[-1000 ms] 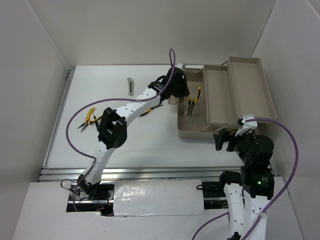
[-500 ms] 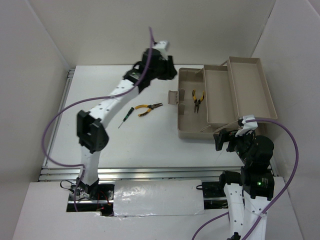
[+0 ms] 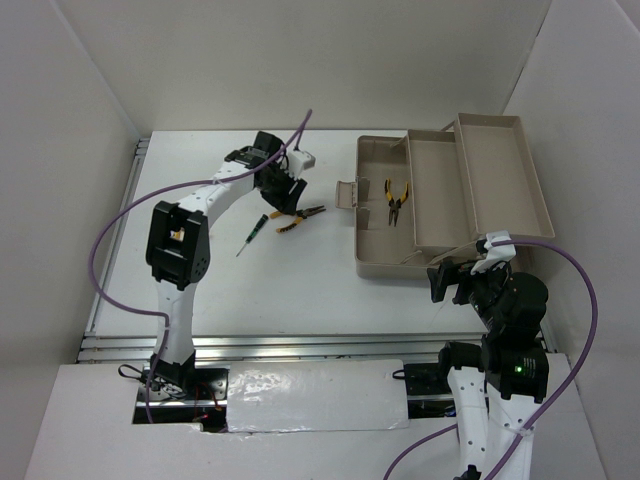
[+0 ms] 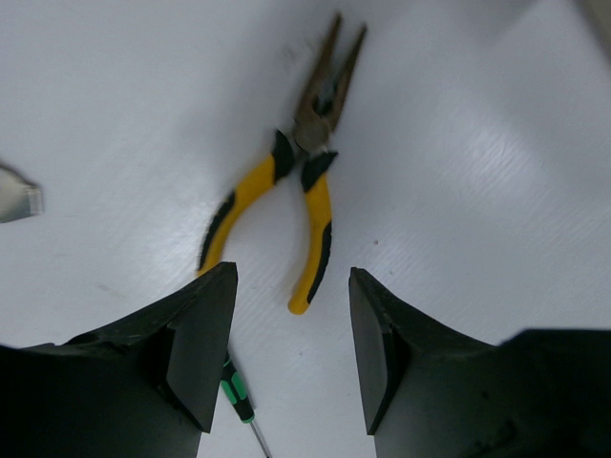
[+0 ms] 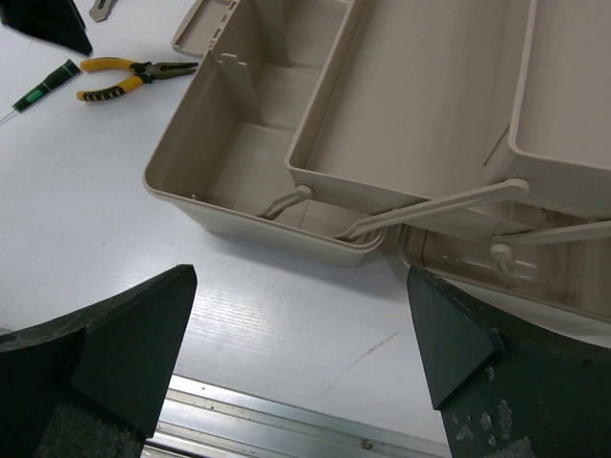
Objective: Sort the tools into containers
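Observation:
The beige toolbox (image 3: 385,268) stands open at the right, trays folded out; it also shows in the right wrist view (image 5: 239,215). One yellow-and-black pliers (image 3: 395,200) lies in its deep tub. A second pliers (image 3: 297,217) (image 4: 286,191) (image 5: 134,74) lies on the table left of the box, with a green-marked screwdriver (image 3: 255,230) (image 4: 237,399) (image 5: 43,88) beside it. My left gripper (image 3: 283,190) (image 4: 291,353) is open and empty, just above and behind the pliers' handles. A flat grey metal piece (image 4: 14,202) lies off to its side. My right gripper (image 3: 455,280) (image 5: 301,324) is open and empty.
White walls enclose the table on the left, back and right. A metal rail (image 5: 286,425) runs along the table's near edge below my right gripper. The toolbox's small lid flap (image 3: 347,194) sticks out toward the table pliers.
My left arm has left the toolbox, where the first pliers now lies free in the tub, swung back and come down over the pliers on the table. The right arm has not moved.

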{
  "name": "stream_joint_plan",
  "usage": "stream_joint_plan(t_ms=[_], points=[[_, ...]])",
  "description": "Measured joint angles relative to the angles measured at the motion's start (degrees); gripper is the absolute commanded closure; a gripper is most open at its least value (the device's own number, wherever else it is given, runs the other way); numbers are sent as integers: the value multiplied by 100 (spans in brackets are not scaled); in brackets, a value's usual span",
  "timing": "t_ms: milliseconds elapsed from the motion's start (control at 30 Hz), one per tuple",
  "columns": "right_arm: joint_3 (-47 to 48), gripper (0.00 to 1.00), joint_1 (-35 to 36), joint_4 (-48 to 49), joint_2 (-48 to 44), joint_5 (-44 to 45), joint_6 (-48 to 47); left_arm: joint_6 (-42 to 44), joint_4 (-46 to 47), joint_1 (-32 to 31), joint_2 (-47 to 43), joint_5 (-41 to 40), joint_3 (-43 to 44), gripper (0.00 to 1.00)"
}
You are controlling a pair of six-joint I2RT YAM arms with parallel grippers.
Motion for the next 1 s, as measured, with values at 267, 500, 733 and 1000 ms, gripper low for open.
stream_joint_plan(t_ms=[267,500,733,1000], points=[[0,0,0,0,0,0,0,905,-693,-234,955,-179,671,39],[-2,0,0,0,0,-2,0,1200,-549,-170,960,-385,662,42],[-2,0,0,0,2,-4,0,1357,-479,-103,1239,-450,988,47],[-2,0,0,0,11,-2,0,1580,-520,-79,1495,-444,914,50]])
